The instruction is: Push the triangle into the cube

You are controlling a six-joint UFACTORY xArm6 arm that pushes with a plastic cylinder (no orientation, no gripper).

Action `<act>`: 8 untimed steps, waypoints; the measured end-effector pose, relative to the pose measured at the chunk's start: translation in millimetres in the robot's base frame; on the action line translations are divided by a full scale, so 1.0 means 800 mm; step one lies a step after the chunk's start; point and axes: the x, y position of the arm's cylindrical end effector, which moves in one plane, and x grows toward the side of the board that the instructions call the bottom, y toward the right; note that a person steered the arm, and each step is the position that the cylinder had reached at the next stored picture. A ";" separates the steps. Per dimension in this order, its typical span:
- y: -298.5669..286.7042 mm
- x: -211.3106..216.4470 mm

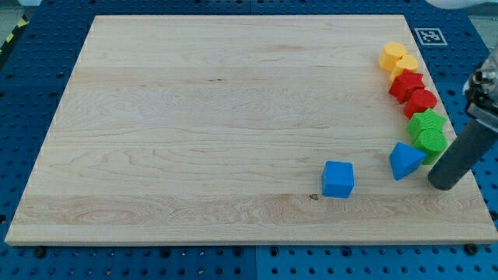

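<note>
Bench (194, 117): wooden board on a blue perforated base.

Block count is 8: 2 blue, 2 yellow, 2 red, 2 green.

- blue cube (338, 179): low on the bench, right of centre, near the bottom edge. Stands alone.
- blue triangle (405, 160): to the right of the cube, apart from it, close to the right edge.
- Two yellow blocks (398, 59): near the top-right corner, touching each other. Shapes unclear.
- Two red blocks (412, 92): just below the yellows along the right edge, touching each other, star-like outline on the upper one.
- Two green blocks (428, 131): below the reds, touching each other. The lower green sits just above and right of the triangle, apparently in contact.

So the six form one column down the right edge.

No fingers on this rig, just the dark rod. My tip (443, 185): at the right edge of the bench, just right of the triangle and slightly lower, small gap visible, not touching. Triangle lies between my tip and the cube.
</note>
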 end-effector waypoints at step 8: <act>-0.109 -0.042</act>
